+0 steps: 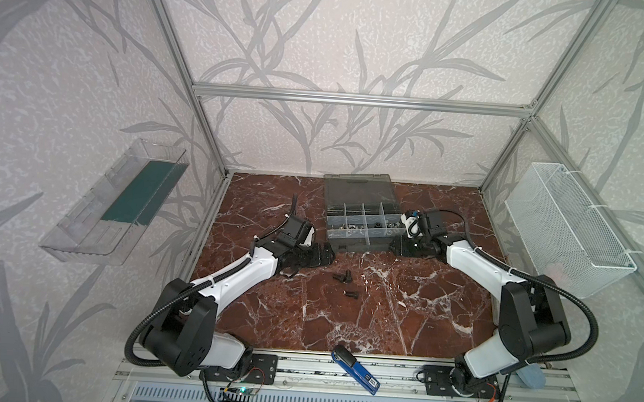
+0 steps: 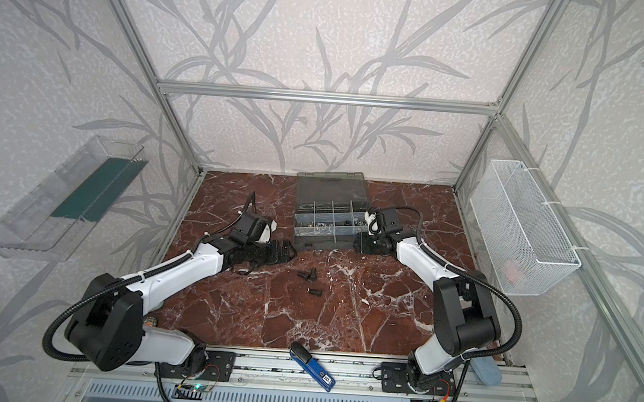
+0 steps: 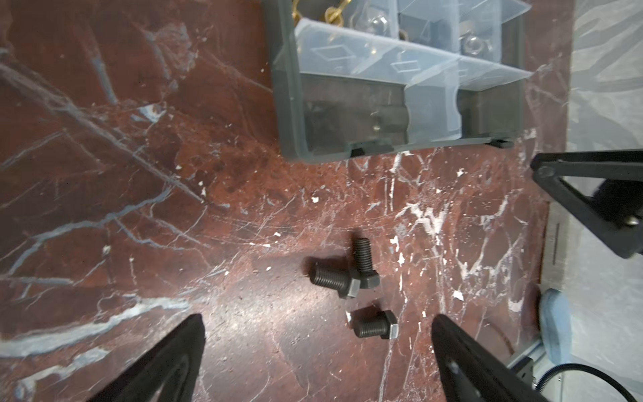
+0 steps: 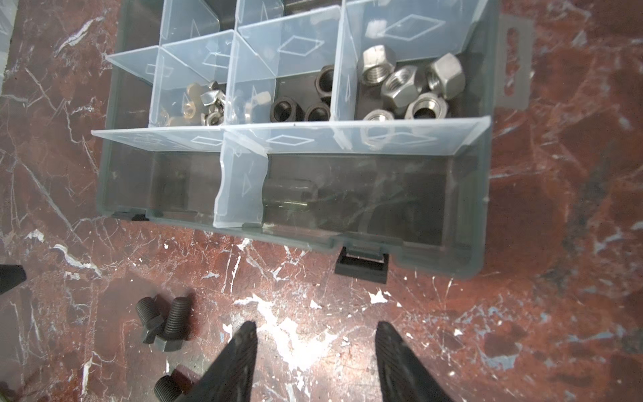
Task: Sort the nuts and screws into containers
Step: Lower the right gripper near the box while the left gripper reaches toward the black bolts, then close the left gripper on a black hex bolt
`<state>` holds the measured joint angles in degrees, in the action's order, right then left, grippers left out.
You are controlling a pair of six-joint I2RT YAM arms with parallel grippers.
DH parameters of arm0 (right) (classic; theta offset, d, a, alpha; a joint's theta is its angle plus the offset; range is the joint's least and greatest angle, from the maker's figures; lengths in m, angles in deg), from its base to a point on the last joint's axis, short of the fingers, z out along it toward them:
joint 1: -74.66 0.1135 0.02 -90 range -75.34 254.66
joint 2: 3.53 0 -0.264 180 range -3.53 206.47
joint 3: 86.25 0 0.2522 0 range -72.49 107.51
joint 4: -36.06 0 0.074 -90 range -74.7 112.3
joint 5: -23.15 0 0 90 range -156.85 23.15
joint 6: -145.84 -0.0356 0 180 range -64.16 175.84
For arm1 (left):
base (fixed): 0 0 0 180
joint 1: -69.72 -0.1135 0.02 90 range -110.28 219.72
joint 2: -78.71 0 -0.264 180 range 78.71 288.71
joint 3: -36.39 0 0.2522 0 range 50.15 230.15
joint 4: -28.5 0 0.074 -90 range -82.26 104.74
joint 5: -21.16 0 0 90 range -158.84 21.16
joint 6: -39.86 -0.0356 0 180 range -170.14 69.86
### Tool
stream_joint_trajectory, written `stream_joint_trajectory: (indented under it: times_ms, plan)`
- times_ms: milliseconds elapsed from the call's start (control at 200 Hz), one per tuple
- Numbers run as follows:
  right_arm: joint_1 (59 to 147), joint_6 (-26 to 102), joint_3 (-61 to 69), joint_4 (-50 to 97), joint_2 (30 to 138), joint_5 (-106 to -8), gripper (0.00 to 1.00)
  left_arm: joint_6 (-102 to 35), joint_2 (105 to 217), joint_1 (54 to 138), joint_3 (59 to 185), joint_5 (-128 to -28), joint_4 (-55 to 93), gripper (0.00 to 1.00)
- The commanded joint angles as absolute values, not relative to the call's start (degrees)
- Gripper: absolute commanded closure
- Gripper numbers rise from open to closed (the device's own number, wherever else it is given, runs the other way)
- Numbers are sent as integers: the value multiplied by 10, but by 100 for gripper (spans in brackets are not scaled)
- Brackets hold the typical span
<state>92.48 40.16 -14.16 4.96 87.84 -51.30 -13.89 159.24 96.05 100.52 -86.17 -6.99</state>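
Observation:
Three dark screws (image 1: 343, 278) (image 2: 307, 274) lie loose on the marble table in front of the grey organiser case, whose cells are the containers (image 1: 360, 247) (image 2: 325, 243). Silver nuts (image 4: 407, 87) fill one cell and dark nuts (image 4: 302, 108) the cell beside it. My left gripper (image 1: 328, 255) (image 3: 318, 318) hangs open just left of the case, with one screw (image 3: 375, 325) lying between its fingers on the table and two crossed screws (image 3: 334, 278) just beyond. My right gripper (image 1: 393, 245) (image 4: 316, 324) stands open and empty by the case's front right corner, the screws (image 4: 163, 322) off to its side.
The case's smoky lid (image 1: 358, 189) lies open toward the back wall. A white wire basket (image 1: 570, 227) hangs on the right wall and a clear tray (image 1: 114, 203) on the left. A blue tool (image 1: 355, 371) rests on the front rail.

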Motion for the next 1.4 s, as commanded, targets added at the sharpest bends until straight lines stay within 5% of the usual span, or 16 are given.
stream_joint_trajectory:
  times_ms: [0,535,1040,1395]
  plan:
    - [924,388,-152,57,851,-496,44,-97,1596,984,1012,-820,-131,1]
    - [924,373,-211,104,816,-447,44,119,1715,1089,1066,-722,-121,1]
    - [924,372,-260,147,796,-419,44,144,1839,1110,1170,-691,-183,1]
    - [924,353,-281,181,805,-385,44,163,1842,1125,1170,-667,-214,19]
